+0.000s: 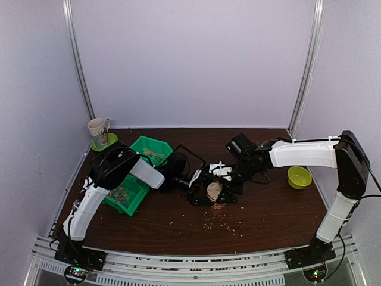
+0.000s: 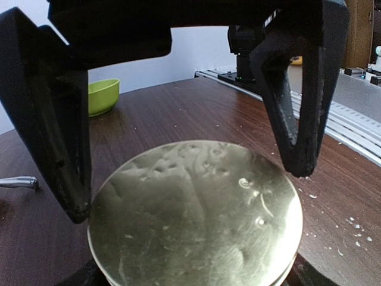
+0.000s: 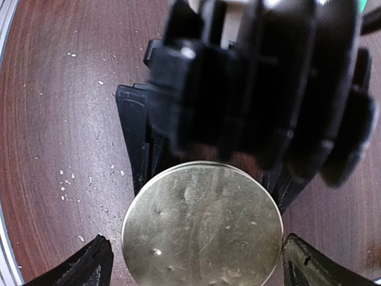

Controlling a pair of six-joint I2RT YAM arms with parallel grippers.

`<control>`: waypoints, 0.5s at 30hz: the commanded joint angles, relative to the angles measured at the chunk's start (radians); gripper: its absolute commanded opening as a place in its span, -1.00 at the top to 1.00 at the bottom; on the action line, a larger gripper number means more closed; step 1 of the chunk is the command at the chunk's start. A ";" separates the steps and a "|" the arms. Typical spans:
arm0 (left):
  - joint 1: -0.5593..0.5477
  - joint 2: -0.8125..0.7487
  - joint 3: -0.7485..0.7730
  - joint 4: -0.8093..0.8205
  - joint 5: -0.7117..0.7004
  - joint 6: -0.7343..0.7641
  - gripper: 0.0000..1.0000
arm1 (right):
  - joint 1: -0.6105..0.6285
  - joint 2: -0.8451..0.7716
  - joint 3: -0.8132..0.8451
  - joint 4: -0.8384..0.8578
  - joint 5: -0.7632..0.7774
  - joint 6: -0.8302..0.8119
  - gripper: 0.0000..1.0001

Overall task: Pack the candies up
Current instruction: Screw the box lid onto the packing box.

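The candies [image 1: 122,195] lie as a mixed-colour heap in a green bin [image 1: 138,204] at the left of the top view. A small round gold lid [image 1: 213,190] sits at the table's middle. My left gripper [image 1: 206,186] holds the jar below it, and my right gripper's fingers are above it in the left wrist view [image 2: 187,190], where the lid [image 2: 196,220] fills the lower frame. My right gripper [image 1: 225,183] is spread wide over the same lid [image 3: 202,229]. Its fingertips [image 3: 95,265] show at the bottom corners of the right wrist view. What is in the jar is hidden.
The far part of the green bin [image 1: 150,149] is partly hidden by my left arm. A mug [image 1: 98,128] on a green coaster is at the back left. A lime bowl [image 1: 299,177] is at the right, also in the left wrist view [image 2: 102,95]. Pale crumbs [image 1: 225,223] dot the table.
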 commanded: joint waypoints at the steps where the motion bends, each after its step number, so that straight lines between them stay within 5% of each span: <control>1: -0.008 0.111 -0.061 -0.198 -0.065 0.069 -0.48 | 0.006 0.019 0.020 0.014 0.029 0.027 -0.99; 15: -0.007 0.116 -0.053 -0.193 -0.079 0.054 -0.43 | 0.007 0.012 0.030 0.025 0.030 0.055 -0.94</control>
